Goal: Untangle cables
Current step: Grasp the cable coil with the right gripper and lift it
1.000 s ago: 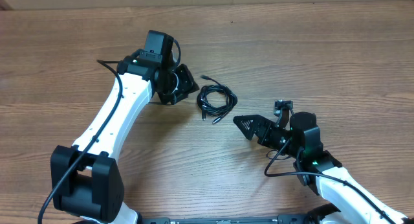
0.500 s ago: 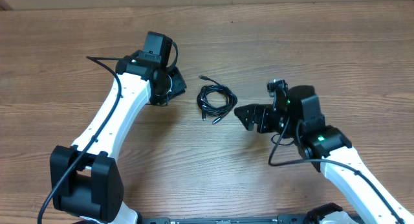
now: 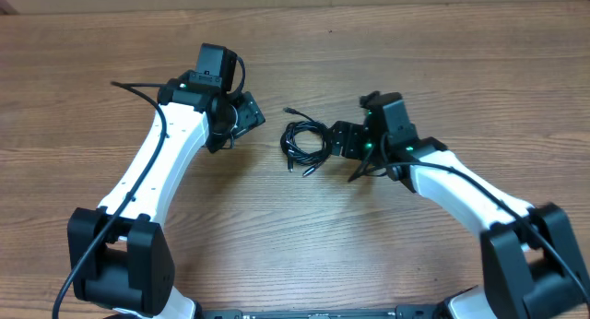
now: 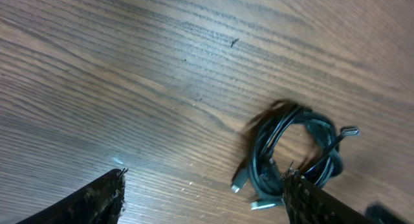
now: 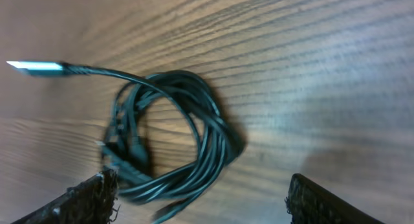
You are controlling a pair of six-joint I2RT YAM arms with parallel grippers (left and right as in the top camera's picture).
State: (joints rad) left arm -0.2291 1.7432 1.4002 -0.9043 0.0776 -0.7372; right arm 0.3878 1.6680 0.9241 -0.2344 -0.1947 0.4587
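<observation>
While both of my grippers hang low over the brown wood-grain table (image 3: 479, 70), the thin black cables (image 3: 308, 142) lie on it between them as one small bundle, their loops wound over one another into a rough ring.

My left gripper (image 3: 247, 112) stands apart from the bundle with its fingers spread wide and nothing between them. Seen from my left wrist, the cables (image 4: 294, 153) lie ahead of that gripper (image 4: 204, 179), off toward the finger at the right edge of the view, with two short plug ends poking out on the near side of the ring.

My right gripper (image 3: 343, 139) sits just beside the bundle, also spread wide and holding nothing. From my right wrist the coil (image 5: 168, 133) lies ahead of the gripper (image 5: 200, 184), nearer the finger at the left of that view. I cannot tell whether that finger touches the lowest loop. One cord leaves the top of the ring and runs out to a silver-tipped plug (image 5: 35, 67) lying flat on the wood, clear of the coil.
</observation>
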